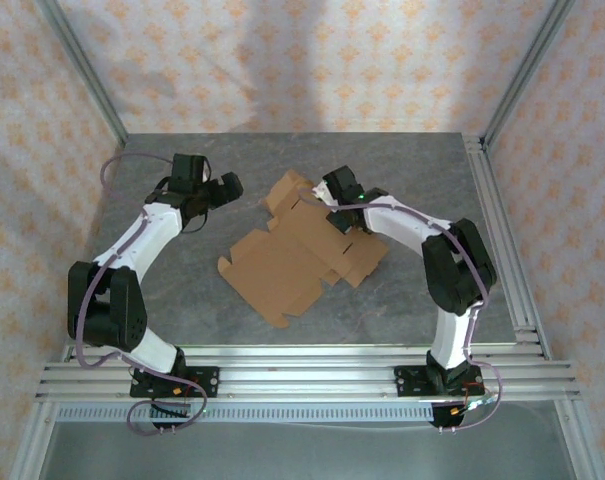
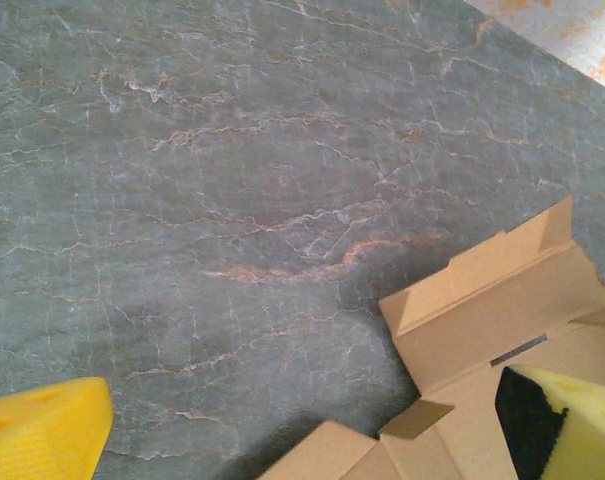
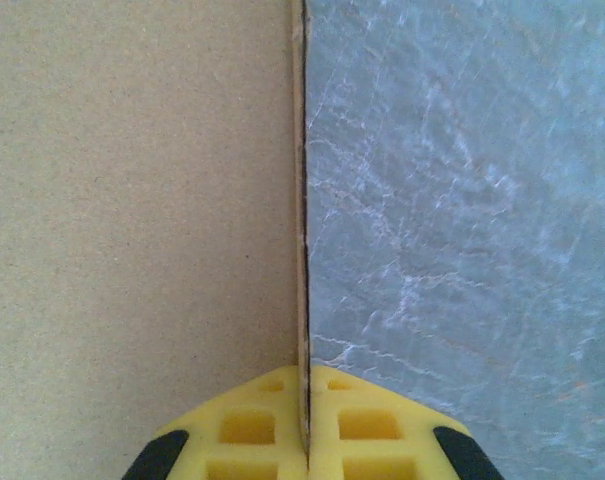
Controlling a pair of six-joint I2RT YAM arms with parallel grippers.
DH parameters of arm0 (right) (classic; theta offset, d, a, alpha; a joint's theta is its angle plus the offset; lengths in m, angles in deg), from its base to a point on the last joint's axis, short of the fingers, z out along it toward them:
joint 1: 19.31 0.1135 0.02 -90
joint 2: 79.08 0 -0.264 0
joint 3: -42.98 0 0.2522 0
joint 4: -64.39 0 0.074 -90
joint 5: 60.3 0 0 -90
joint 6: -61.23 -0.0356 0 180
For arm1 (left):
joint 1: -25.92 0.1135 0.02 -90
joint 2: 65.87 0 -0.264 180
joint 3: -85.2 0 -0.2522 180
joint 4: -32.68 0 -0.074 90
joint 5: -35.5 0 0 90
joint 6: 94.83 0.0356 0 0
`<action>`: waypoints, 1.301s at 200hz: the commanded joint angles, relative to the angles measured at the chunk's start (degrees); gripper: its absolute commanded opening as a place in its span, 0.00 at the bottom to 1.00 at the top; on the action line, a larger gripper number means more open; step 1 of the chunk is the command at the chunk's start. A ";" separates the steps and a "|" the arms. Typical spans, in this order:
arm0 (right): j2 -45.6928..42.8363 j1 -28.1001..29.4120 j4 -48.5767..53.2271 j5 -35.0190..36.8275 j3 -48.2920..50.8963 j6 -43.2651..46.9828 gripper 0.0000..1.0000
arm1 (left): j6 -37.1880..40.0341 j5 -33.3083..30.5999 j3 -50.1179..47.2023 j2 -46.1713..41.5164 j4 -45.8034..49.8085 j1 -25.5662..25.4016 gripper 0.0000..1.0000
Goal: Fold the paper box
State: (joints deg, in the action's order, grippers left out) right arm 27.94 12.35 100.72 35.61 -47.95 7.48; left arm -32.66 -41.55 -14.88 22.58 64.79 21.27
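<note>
So the left gripper (image 1: 225,187), black with yellow foam pads, hangs with its fingers spread wide over the grey marbled table (image 1: 172,285), near the far-left flaps of the paper box (image 1: 292,255). The box is a tan-brown die-cut cardboard sheet lying mostly flat mid-table. At its far edge the right gripper (image 3: 304,432) is pinched tight on an upright cardboard panel, probably a side flap.
</note>
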 commanded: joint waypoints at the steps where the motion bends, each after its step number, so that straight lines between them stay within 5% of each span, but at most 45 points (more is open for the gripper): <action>1: -1.95 0.96 -5.21 7.14 1.73 6.71 0.00 | -1.48 1.54 -0.09 0.22 -2.17 1.62 1.00; 37: -1.91 1.47 -7.42 8.38 2.63 9.23 0.00 | -2.29 3.00 2.09 3.10 -2.93 2.18 1.00; 69: 2.16 -0.34 6.38 -7.65 -3.79 1.80 0.00 | -2.33 3.84 3.06 4.18 -2.87 2.18 1.00; 158: 9.13 -1.90 10.47 -21.20 -7.97 -6.99 0.11 | -0.66 1.91 0.91 2.00 -0.78 2.27 1.00; 197: 7.73 -2.91 9.83 -23.00 -7.58 -8.56 0.27 | -0.21 2.25 1.18 1.99 -0.16 2.23 1.00; 260: 8.45 -3.25 10.15 -23.26 -7.08 -7.43 0.26 | -0.02 2.08 0.65 1.21 -0.24 2.23 1.00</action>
State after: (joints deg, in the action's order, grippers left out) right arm 36.93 9.23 109.07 13.10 -54.42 -0.41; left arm -33.69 -38.42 -13.81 26.53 63.41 23.35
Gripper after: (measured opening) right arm 0.254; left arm 0.998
